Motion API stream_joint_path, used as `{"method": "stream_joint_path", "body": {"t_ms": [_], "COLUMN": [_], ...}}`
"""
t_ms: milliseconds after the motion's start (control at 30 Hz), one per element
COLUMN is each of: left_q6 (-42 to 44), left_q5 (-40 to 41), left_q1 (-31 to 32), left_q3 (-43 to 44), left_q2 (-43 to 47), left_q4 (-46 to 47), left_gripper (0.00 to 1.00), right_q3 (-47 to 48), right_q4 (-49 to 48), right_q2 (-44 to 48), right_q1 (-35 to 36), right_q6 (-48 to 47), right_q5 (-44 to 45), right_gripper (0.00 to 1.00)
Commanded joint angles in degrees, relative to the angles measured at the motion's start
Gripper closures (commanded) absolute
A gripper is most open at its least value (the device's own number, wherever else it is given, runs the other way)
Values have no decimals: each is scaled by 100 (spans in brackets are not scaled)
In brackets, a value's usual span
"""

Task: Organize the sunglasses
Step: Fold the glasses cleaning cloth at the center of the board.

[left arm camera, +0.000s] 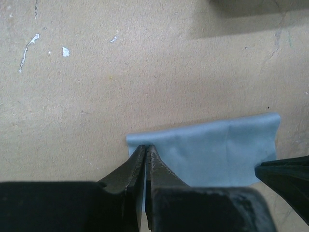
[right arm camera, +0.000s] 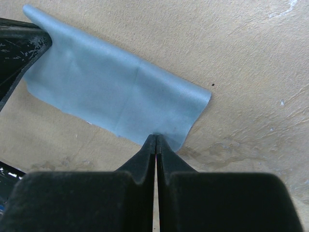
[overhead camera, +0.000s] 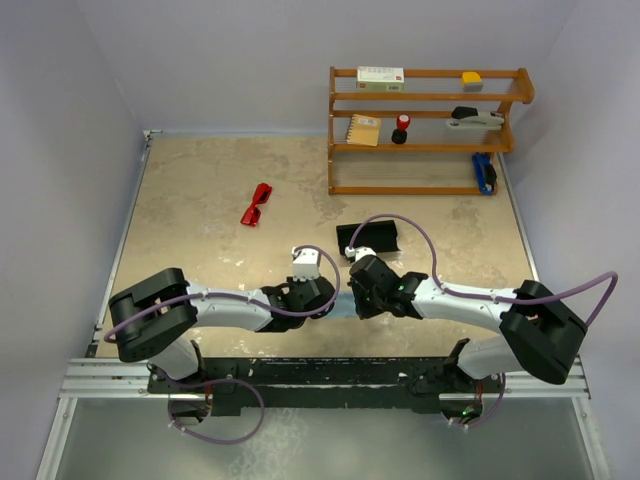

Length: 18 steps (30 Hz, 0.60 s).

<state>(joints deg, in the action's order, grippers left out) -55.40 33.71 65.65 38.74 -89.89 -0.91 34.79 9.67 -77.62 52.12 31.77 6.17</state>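
Two hands meet low over the worktop point(overhead camera: 200, 250) in the top view. The left hand point(overhead camera: 316, 297) and right hand point(overhead camera: 354, 299) are nearly tip to tip, each forearm stretched flat and reaching inward from its base with the elbow bent outward. The sunglasses point(overhead camera: 257, 204) lie on the worktop well beyond the left hand and off to its left, held by neither hand. Their long axis runs away from the arms and leans a little right, the far end toward the wooden shelf point(overhead camera: 425, 130). A black case point(overhead camera: 368, 236) sits just beyond the right hand.

From the left wrist, the left hand point(left arm camera: 146, 148) has its fingers pressed together. They are pinched on the left corner of a light blue cloth point(left arm camera: 212, 150), and a blue sliver shows between them. The cloth stretches rightward to the black tip of the right hand point(left arm camera: 285, 175) at its far corner.

From the right wrist, the right hand point(right arm camera: 155, 137) is likewise closed tight, its tips pinched on the near edge of the cloth point(right arm camera: 111, 92). The cloth spreads away to the upper left, where the left hand point(right arm camera: 19, 48) holds its other end. No sunglasses show in either wrist view.
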Motion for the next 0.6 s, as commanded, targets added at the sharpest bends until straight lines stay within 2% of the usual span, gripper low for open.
{"method": "stream_joint_path", "body": {"t_ms": [0, 567], "left_q6": [-208, -667], "left_q5": [-270, -264], "left_q1": [41, 481], "left_q3": [-105, -228], "left_q2": [126, 296], "left_q4": [9, -428], "left_gripper": [100, 100], "right_q3": [-142, -111], "right_q4": [211, 184], "right_q2": [-235, -340], "right_q1": [25, 19], "right_q6": [-5, 4], "right_q5": [-55, -64], "right_gripper": [100, 100]}}
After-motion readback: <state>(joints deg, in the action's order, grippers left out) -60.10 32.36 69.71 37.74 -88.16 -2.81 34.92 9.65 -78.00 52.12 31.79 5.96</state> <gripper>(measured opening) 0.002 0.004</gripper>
